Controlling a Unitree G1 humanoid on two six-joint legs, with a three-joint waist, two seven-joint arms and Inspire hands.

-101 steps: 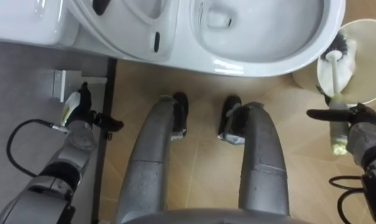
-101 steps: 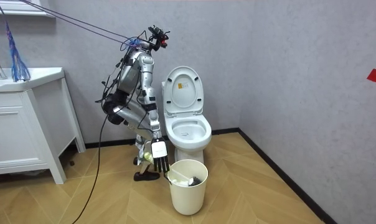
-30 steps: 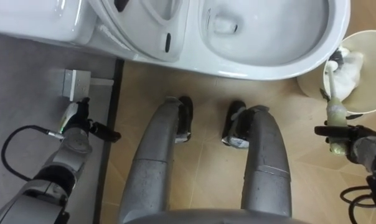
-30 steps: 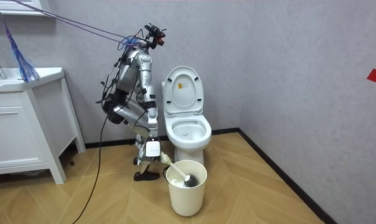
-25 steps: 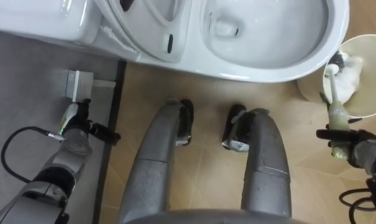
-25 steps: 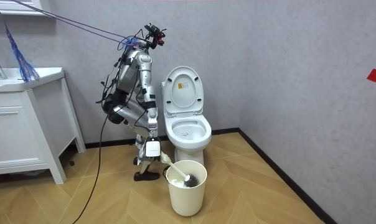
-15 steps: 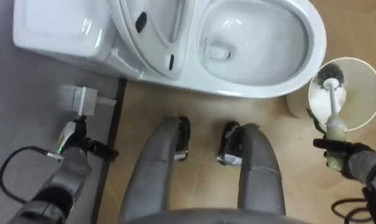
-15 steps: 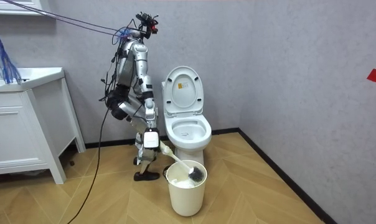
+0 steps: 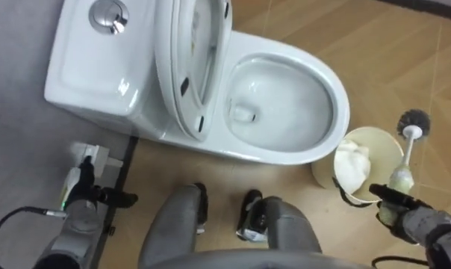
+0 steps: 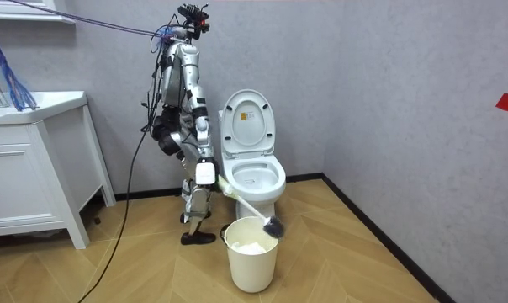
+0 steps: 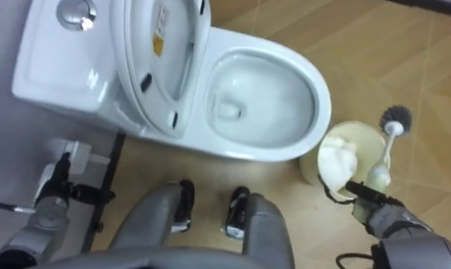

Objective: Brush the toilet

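Note:
The white toilet [image 9: 285, 146] stands in front of me with its lid [image 9: 196, 60] up and its bowl [image 9: 274, 104] bare. My right hand [image 9: 408, 219] is shut on the pale handle of the toilet brush [image 9: 403, 161]. The brush's dark bristle head [image 9: 414, 119] hangs just past the far rim of the cream bucket [image 9: 386, 146], above the floor. In the room view I stand upright beside the toilet [image 10: 252, 172], and the brush [image 10: 273, 225] slants down from my right hand [image 10: 205, 174] over the bucket [image 10: 252, 257]. My left hand [image 9: 80, 200] hangs low at my left, open and holding nothing.
White wadding [image 9: 354, 163] lies in the bucket. A small white wall fitting [image 9: 91, 155] sits below the cistern [image 9: 98, 60]. A white vanity cabinet [image 10: 35, 168] stands at the room view's left. Wood floor runs to the right of the toilet.
I have straightened up from a bend, so the eye view has pulled back. My right hand has lifted the brush head out of the bucket.

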